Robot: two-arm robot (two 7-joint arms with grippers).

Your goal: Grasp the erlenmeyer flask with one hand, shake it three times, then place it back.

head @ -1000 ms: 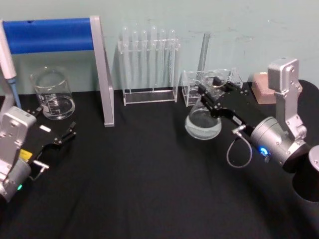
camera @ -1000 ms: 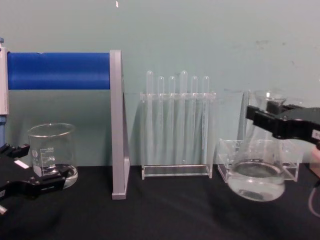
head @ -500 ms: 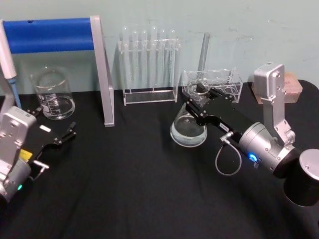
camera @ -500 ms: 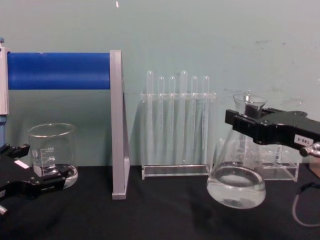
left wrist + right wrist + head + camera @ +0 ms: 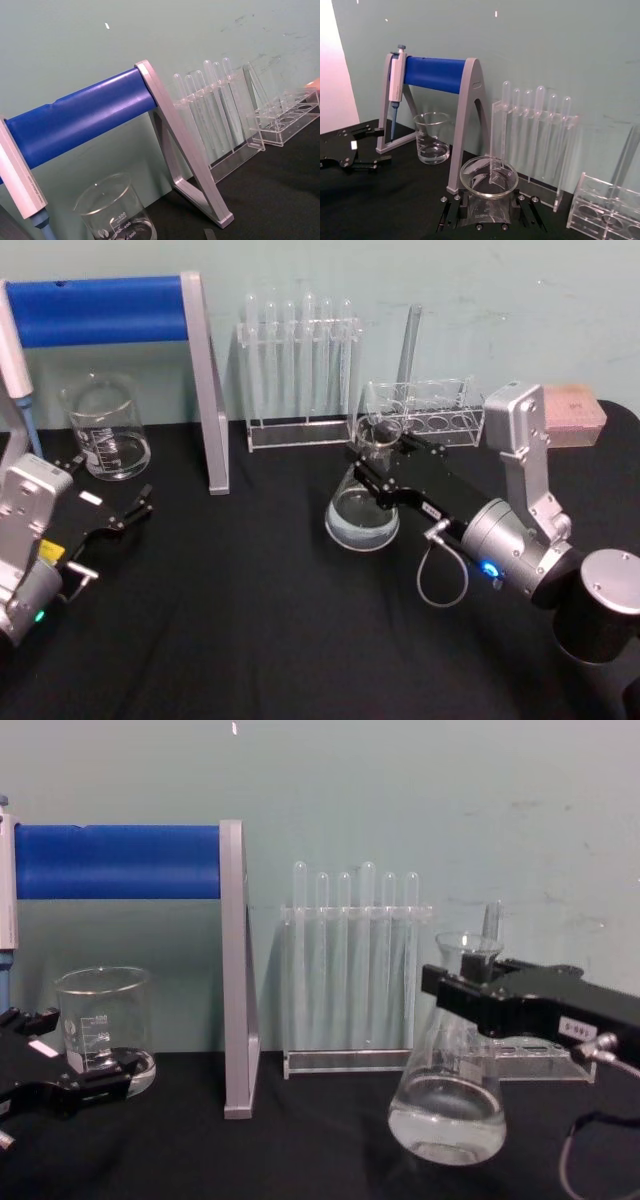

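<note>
The erlenmeyer flask [image 5: 362, 518] is clear glass with some clear liquid in its wide base. It hangs right of centre, low over the black cloth; I cannot tell whether its base touches. My right gripper [image 5: 372, 468] is shut on its neck just below the flared rim. From the side, the flask [image 5: 447, 1115] leans slightly and the black right gripper [image 5: 455, 990] clamps its neck. The right wrist view looks down on the flask rim [image 5: 488, 176], with a jaw on either side. My left gripper [image 5: 110, 502] rests open at the table's left, near the beaker.
A glass beaker [image 5: 105, 430] stands at the back left beside a blue-barred pipette stand [image 5: 100, 310] holding a pipette [image 5: 15, 370]. A test tube rack [image 5: 300, 370] and a small clear rack [image 5: 425, 410] line the back. A pink box [image 5: 575, 415] sits far right.
My right gripper has carried the flask leftward and lower, away from the small clear rack toward the table's middle. The left arm has not moved.
</note>
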